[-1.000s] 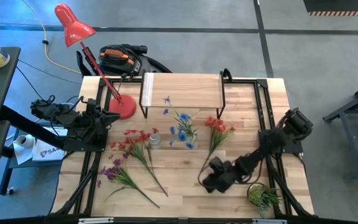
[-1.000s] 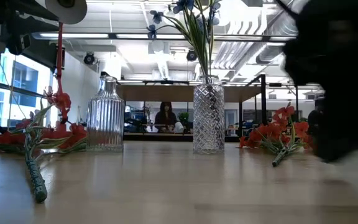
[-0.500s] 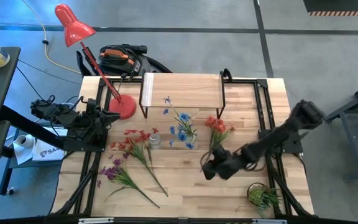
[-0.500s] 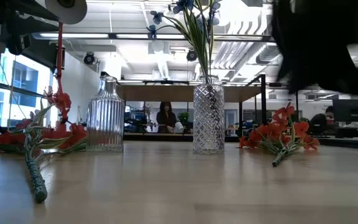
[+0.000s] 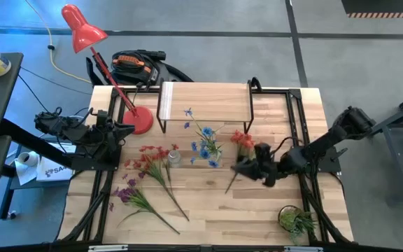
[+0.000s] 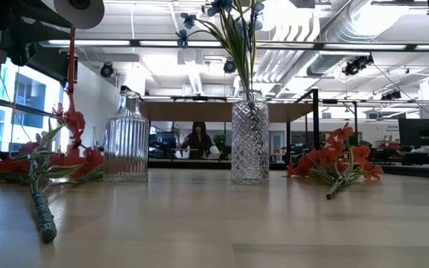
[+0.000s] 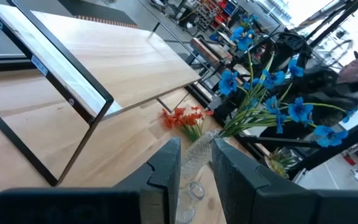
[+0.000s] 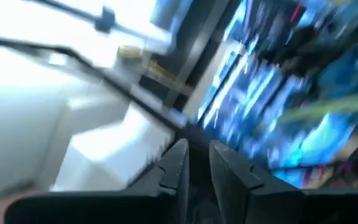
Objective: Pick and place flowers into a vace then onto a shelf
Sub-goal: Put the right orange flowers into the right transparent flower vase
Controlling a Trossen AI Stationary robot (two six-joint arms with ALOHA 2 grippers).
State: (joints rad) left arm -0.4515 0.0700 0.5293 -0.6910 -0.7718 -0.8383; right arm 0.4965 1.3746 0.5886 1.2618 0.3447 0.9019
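Blue flowers (image 5: 207, 143) stand in a cut-glass vase (image 6: 249, 141) at the table's middle, in front of the shelf (image 5: 205, 101). A ribbed glass vase (image 6: 126, 138) stands left of it with nothing in it. Orange flowers (image 5: 242, 140) lie flat on the table, as the low view (image 6: 335, 165) shows. My right gripper (image 5: 247, 168) hangs raised over their stem, its fingers (image 8: 176, 165) nearly together with nothing between them. Red flowers (image 5: 152, 161) and purple flowers (image 5: 135, 196) lie at the left. My left gripper (image 7: 196, 155) waits at the left edge, its fingers a little apart and holding nothing.
A red desk lamp's base (image 5: 138, 120) stands at the far left beside the shelf. A small green plant (image 5: 296, 220) sits at the near right corner. Black frame rails (image 5: 296, 126) run along both sides. A person (image 6: 198, 140) shows far behind the table.
My right gripper has risen from the table beside the orange flowers' stem end, gone toward the far edge and tipped from pointing down to pointing upward, leaving the low view. The orange flowers lie where they were.
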